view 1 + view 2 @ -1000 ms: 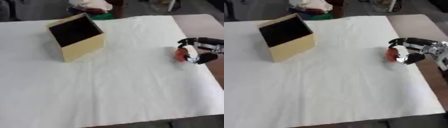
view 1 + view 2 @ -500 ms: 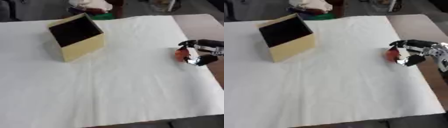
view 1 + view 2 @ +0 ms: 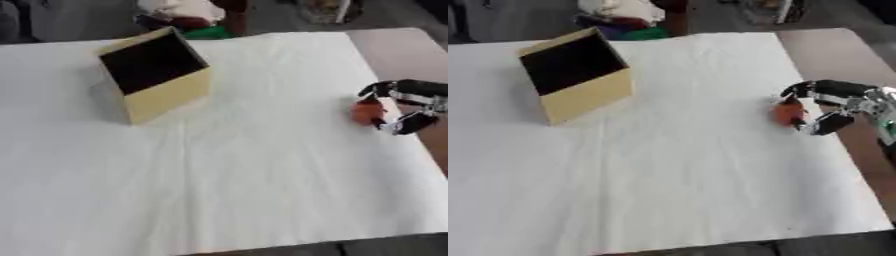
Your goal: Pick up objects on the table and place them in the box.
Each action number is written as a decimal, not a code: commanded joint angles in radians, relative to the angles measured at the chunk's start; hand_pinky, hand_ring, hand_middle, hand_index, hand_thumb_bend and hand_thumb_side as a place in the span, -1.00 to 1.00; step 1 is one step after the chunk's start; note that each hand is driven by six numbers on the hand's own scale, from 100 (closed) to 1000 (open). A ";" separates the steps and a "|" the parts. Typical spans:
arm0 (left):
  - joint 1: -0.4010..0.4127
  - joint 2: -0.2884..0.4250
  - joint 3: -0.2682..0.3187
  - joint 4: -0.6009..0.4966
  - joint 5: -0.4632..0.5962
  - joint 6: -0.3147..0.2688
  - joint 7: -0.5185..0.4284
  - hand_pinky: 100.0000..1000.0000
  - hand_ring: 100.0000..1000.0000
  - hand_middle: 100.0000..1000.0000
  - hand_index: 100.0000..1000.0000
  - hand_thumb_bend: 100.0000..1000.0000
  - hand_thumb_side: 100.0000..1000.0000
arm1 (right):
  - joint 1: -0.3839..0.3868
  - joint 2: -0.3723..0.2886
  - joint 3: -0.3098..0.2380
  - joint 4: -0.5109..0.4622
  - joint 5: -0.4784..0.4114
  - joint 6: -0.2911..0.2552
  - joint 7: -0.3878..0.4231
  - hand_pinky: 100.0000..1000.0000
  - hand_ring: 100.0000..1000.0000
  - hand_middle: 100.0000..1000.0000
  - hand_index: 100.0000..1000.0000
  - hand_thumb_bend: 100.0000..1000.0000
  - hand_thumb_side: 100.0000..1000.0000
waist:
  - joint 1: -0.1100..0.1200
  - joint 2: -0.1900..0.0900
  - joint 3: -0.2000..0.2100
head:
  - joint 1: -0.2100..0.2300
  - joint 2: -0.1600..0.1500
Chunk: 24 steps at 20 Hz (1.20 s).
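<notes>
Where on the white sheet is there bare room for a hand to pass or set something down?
The near half of the white sheet is bare, as is the stretch between the box and the right hand. The only crowded spot is the right edge, where that hand curls around the red object.

One tan cardboard box with a dark open inside (image 3: 153, 75) stands on the far left part of the bench. One small orange-red rounded object (image 3: 787, 112) lies at the right side of the bench, and it is the only loose item on the covered surface. One white sheet of paper or cloth (image 3: 227, 170) covers the bench (image 3: 398, 50), whose bare brown top shows at the far right. One black and silver robot hand (image 3: 833, 102) is in view, the right one, at the right edge beside the orange-red object. Beyond the far edge sits one heap of white, red and green stuff (image 3: 188, 17); the items in it cannot be counted.
</notes>
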 commanded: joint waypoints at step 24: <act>-0.029 0.017 -0.006 -0.020 0.000 -0.006 -0.009 0.54 0.24 0.14 0.70 -1.00 0.54 | -0.048 -0.092 -0.022 -0.222 -0.158 -0.015 -0.469 0.44 0.65 0.03 -0.57 -1.00 -0.88 | -0.018 -0.010 0.069 | -0.045 -0.017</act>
